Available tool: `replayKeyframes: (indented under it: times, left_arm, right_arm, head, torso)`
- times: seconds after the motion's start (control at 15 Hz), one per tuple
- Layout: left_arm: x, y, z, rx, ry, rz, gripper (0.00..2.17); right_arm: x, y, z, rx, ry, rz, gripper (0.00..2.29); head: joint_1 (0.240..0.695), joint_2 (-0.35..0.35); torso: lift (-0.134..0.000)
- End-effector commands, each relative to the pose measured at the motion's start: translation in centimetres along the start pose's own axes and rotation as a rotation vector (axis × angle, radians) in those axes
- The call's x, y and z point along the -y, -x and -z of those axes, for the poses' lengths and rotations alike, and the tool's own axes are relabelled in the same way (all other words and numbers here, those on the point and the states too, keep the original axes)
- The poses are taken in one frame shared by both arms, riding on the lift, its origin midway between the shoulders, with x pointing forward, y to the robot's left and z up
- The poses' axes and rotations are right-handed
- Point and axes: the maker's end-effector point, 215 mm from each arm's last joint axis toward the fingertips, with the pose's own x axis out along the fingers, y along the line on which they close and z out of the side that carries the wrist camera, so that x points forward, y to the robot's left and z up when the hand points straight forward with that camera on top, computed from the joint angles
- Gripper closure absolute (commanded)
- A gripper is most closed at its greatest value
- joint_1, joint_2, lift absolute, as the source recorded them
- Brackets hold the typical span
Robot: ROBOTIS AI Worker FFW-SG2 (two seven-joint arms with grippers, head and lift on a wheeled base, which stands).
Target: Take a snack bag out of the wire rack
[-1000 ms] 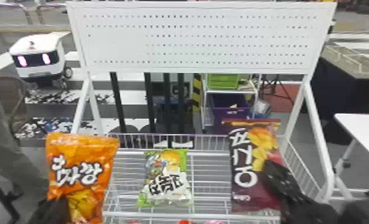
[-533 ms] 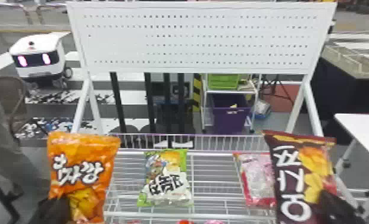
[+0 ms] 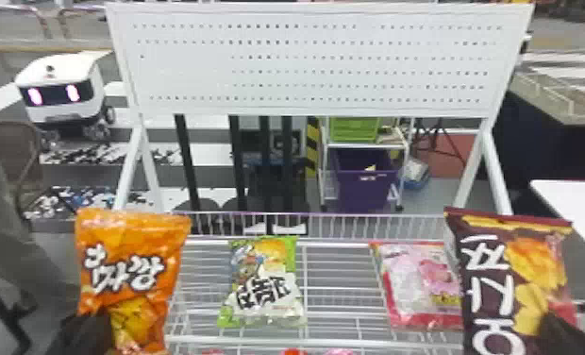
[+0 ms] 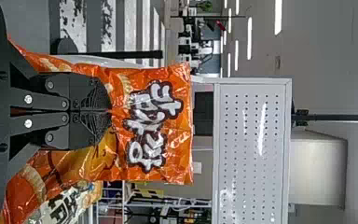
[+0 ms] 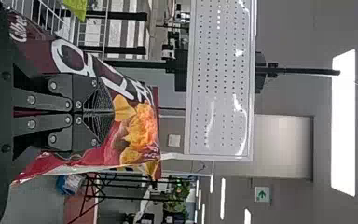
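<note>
While the orange snack bag (image 3: 133, 274) stands upright at the left side of the wire rack (image 3: 334, 244), the left gripper (image 3: 86, 333) has its fingers (image 4: 91, 91) clamped on it, below the big lettering. At the rack's right side, the right gripper (image 3: 567, 333) has its fingers (image 5: 95, 133) closed tight on the maroon snack bag (image 3: 489, 283), which is held up with its top edge tilted slightly. Inside the rack, left of its middle, lies a green snack bag (image 3: 263, 283); toward the rack's right end lies a pink-and-red bag (image 3: 416, 288), partly hidden by the maroon one. A white perforated board (image 3: 320, 61) rises over the back of the rack. Beyond the rack are a green crate (image 3: 355, 130) above a purple bin (image 3: 364, 193), and, farther left, a small white wheeled robot (image 3: 62, 106) with two pink lights
</note>
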Motion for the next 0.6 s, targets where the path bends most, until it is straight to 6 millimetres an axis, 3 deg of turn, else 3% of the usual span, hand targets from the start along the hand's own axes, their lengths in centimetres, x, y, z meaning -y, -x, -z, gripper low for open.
replayKeyframes:
  times: [0.0,0.53]
  left_arm:
    - [-0.09,0.05,0.03,-0.001,-0.001,-0.002,1.96]
    - [0.01,0.09,0.02,-0.002,0.000,-0.001,1.96]
  right_arm:
    - [-0.26,-0.11,-0.37,0.008,0.001,-0.004,2.25]
    - [-0.25,-0.02,-0.28,0.005,0.000,-0.003,2.25]
  head:
    - [0.499,0.000]
    - [0.499,0.000]
  torso:
    - [0.000]
    - [0.000]
